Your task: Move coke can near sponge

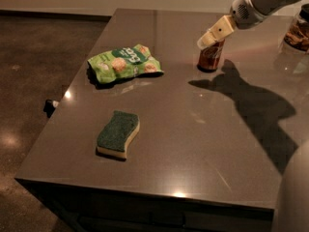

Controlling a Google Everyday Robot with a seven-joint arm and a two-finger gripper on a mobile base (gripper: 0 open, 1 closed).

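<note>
The coke can [211,57], red with a silver top, stands upright on the far right part of the grey table [193,129]. My gripper [205,41] hangs just above the can's top, reaching in from the upper right; I cannot see contact between them. The sponge [118,133], dark green on top with a pale yellow base, lies flat near the table's front left, well apart from the can.
A green crinkled snack bag [124,64] lies at the back left, behind the sponge. A glass jar [297,30] stands at the far right edge. The arm's shadow falls across the right side. Part of my body [292,192] shows at bottom right.
</note>
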